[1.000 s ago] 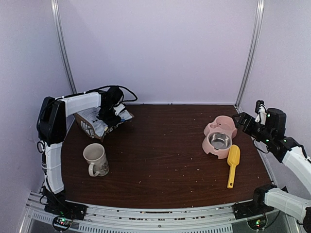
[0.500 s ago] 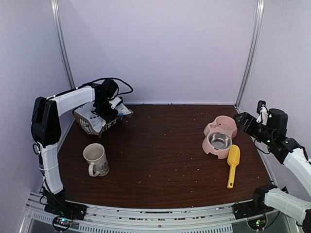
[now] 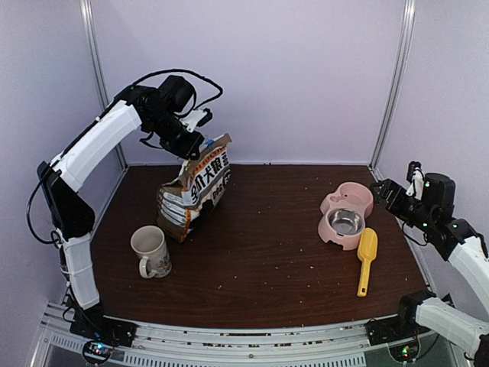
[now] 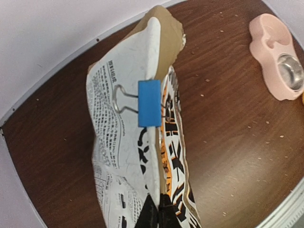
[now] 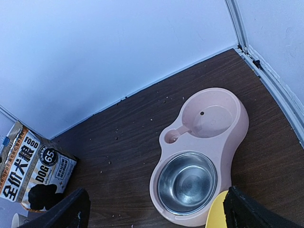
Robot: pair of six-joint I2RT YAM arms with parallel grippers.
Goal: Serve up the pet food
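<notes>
The brown paper dog food bag [image 3: 195, 191] hangs tilted at the back left, its folded top pinched by my left gripper [image 3: 197, 147], which is shut on it. In the left wrist view the black fingertips [image 4: 153, 216] clamp the top seam just below a blue binder clip [image 4: 149, 103] that holds the bag closed. The pet food itself is hidden inside the bag. The pink feeder [image 3: 336, 205] with its empty steel bowl [image 5: 187, 182] sits at the right. My right gripper [image 5: 156, 209] hovers open above it, holding nothing.
A yellow scoop [image 3: 366, 258] lies just right of the feeder, its edge showing as the yellow scoop [image 5: 217, 213] in the right wrist view. A patterned mug [image 3: 150, 251] stands at front left, close to the bag's lower end. Pale crumbs dot the dark table [image 3: 260, 252].
My left arm has lifted the bag from lying flat in the back-left corner up and rightward, so it now hangs upright. The right arm has barely moved.
</notes>
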